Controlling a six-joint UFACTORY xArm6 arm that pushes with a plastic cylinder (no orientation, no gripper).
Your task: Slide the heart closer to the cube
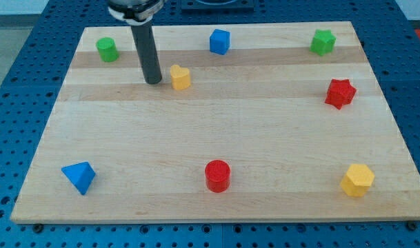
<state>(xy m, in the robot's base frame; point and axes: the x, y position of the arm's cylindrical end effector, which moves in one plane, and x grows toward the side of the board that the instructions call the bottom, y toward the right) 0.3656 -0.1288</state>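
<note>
A yellow heart block lies on the wooden board at the upper left of centre. A blue cube sits above and to the right of it, near the board's top edge. My tip rests on the board just left of the yellow heart, a small gap apart from it. The dark rod rises from the tip to the view's top.
A green cylinder is at the top left, a green star at the top right, a red star at the right. A blue pyramid, a red cylinder and a yellow hexagon line the bottom.
</note>
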